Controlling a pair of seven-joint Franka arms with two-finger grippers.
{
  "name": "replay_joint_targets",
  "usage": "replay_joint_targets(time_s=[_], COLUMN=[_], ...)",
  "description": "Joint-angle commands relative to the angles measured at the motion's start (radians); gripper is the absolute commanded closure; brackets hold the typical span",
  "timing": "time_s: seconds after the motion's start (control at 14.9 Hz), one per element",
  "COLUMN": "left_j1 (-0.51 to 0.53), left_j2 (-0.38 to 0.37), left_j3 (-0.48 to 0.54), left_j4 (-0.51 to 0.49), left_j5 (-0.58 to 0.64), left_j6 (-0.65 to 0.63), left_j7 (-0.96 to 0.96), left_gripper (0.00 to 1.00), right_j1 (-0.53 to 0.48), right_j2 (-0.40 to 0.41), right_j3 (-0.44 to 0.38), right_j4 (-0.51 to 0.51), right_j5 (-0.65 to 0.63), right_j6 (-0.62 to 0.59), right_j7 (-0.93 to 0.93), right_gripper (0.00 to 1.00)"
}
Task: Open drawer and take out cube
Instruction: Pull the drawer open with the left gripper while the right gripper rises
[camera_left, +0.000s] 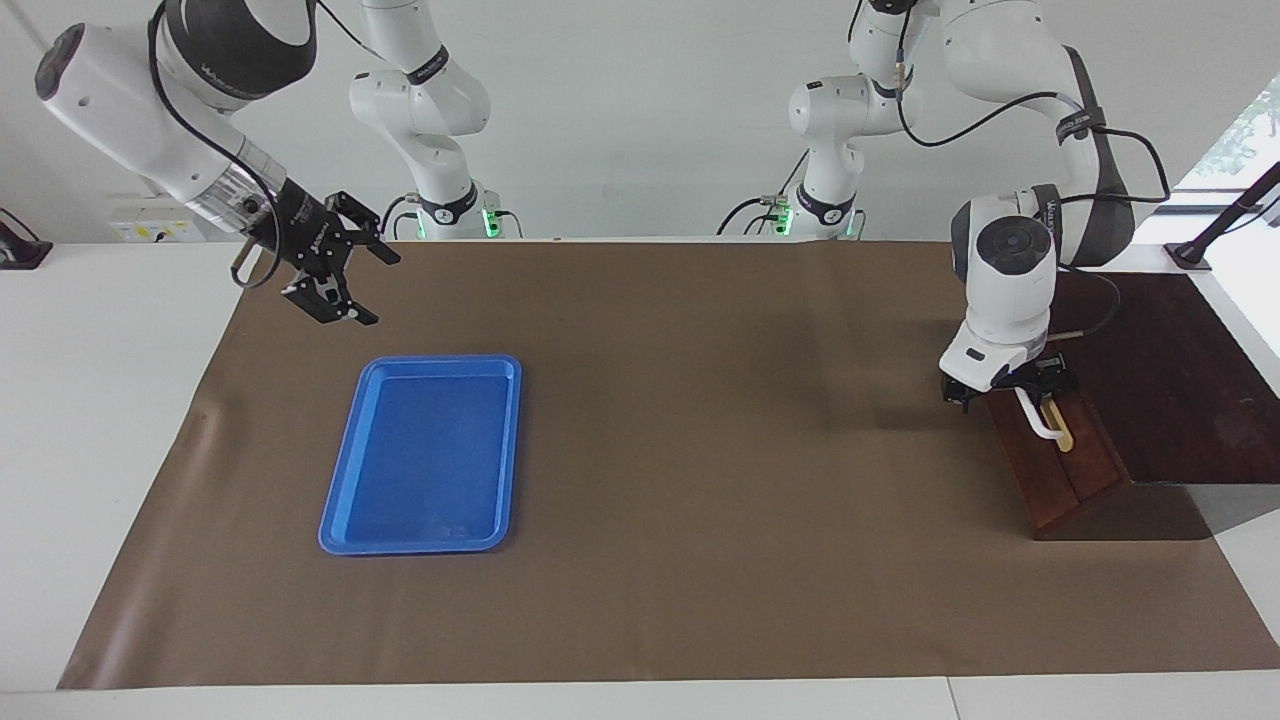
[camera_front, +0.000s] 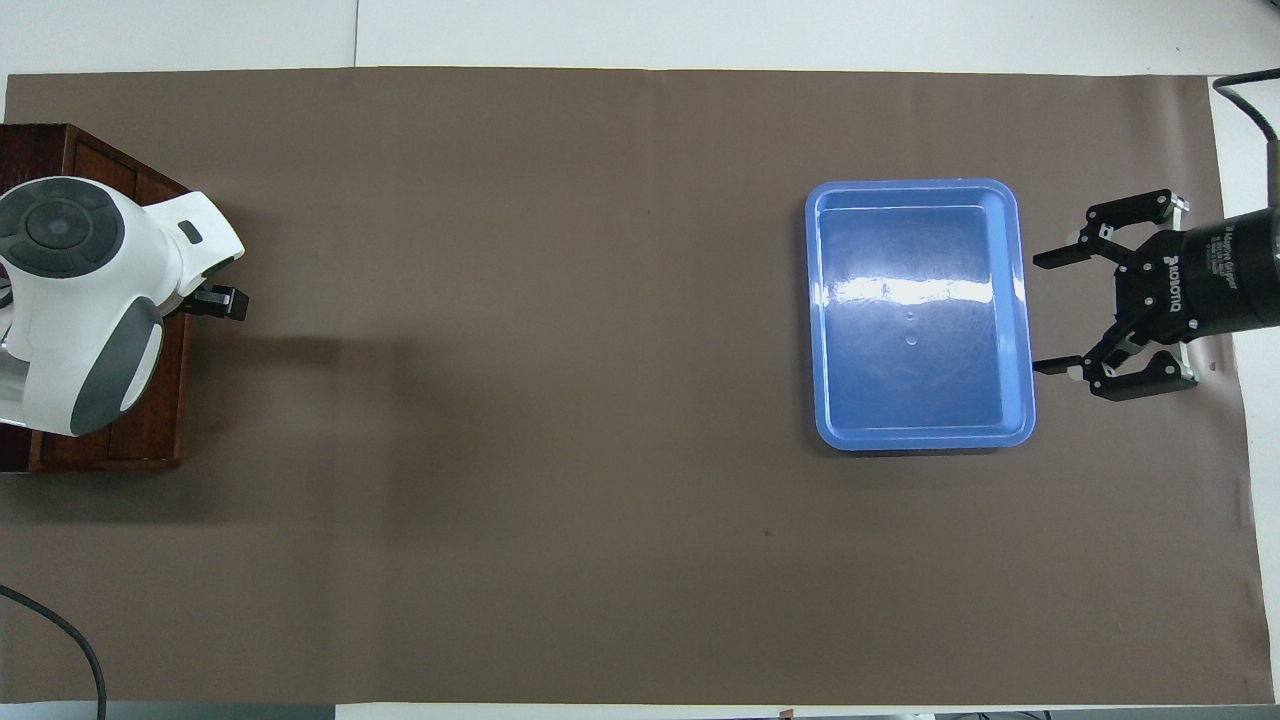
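The dark wooden drawer (camera_left: 1055, 470) sits in its cabinet (camera_left: 1170, 380) at the left arm's end of the table, and its front is flush with the cabinet. Its white bar handle (camera_left: 1042, 422) runs along a brass strip. My left gripper (camera_left: 1010, 392) hangs right at the end of the handle nearer the robots, and the white wrist hides the contact. In the overhead view the wrist covers most of the drawer (camera_front: 120, 450). My right gripper (camera_left: 383, 290) is open and empty in the air beside the blue tray. The cube is out of view.
An empty blue tray (camera_left: 420, 455) lies on the brown mat (camera_left: 700, 450) toward the right arm's end. In the overhead view the right gripper (camera_front: 1040, 315) hovers at the tray's (camera_front: 915, 320) side edge.
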Motion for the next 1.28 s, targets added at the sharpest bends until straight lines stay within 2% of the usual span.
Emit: replay_joint_targets(time_s=[0.0,0.34,0.54,0.81,1.21], left_j1=[-0.022,-0.083,-0.124,-0.190,-0.233], left_j2=[0.002,0.002,0.002,0.000,-0.001], left_j3=[0.004,0.003,0.004,0.003,0.003], left_j4=[-0.012,-0.009,-0.004,-0.001,0.003], left_j5=[0.020,0.015,0.011,-0.012,-0.038], left_j6=[0.027,0.030,0.013,-0.026,-0.043], left_j7=[-0.044,-0.148,-0.173,-0.213,-0.253], left_gripper=[0.00,0.00,0.00,0.00,0.00], right_j1=[0.033,0.176,0.219,0.254,0.294], right_j2=[0.074,0.239,0.264,0.350,0.335], right_j3=[0.005,0.005,0.005,0.005,0.006], right_j4=[0.039,0.208,0.210,0.257,0.196], right_j5=[0.051,0.033,0.034,0.045,0.050], right_j6=[0.049,0.122,0.221,0.225,0.209], right_j7=[-0.052,-0.084,-0.089,-0.138,-0.175], right_gripper=[0.03,0.04,0.06,0.06,0.00])
